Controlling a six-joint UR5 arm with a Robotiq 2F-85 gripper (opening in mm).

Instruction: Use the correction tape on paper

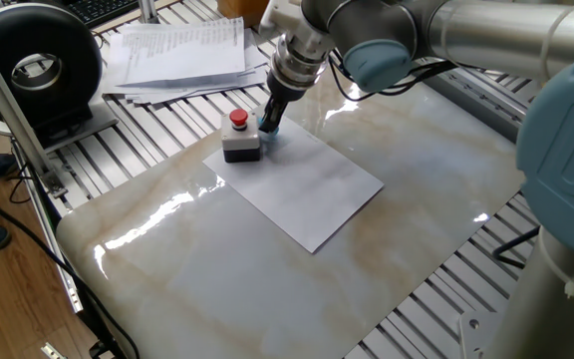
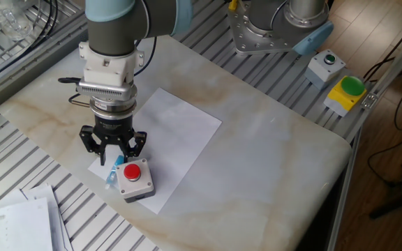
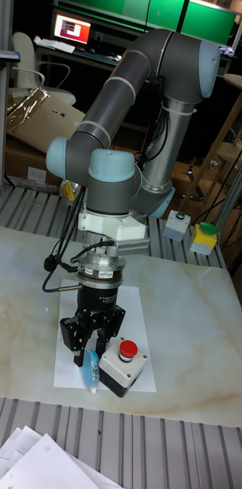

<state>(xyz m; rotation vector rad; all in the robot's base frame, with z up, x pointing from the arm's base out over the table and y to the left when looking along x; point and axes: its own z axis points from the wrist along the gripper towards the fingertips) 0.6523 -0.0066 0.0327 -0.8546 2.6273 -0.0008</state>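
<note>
In the tall view, the paper (image 3: pixel 69 363) is lying on the marble table (image 3: pixel 189 336), near its front edge. The gripper (image 3: pixel 89 353) is hanging at a slight tilt over the sheet's near end, its dark fingers (image 3: pixel 78 342) reaching down around the tape (image 3: pixel 89 370). The tape is standing on the paper, light blue, just left of the box (image 3: pixel 121 369). The box, grey with a red button, is also sitting on the sheet. Whether the fingers are actually pressing on the tape, I cannot tell; they are close around it, with part of it showing below them.

In one fixed view, a black reel (image 1: pixel 34 66) is sitting at far left on the slatted frame. Right of it, a stack of pages (image 1: pixel 177 55) is resting on the slats. Next comes the box (image 1: pixel 240 137), at the far corner of the paper (image 1: pixel 302 189). The tape (image 1: pixel 271 133) is showing only as a blue sliver just right of the box, under the gripper (image 1: pixel 270 122).

In the other fixed view, the pages (image 2: pixel 16 219) are peeking in at lower left. The gripper (image 2: pixel 114 155) is standing over the tape (image 2: pixel 112 174), which is lying just left of the box (image 2: pixel 135 178) on the paper (image 2: pixel 169 136). At far right, two more button boxes, one grey (image 2: pixel 325 65) and one yellow (image 2: pixel 347 93), are sitting off the table (image 2: pixel 271 139).
</note>
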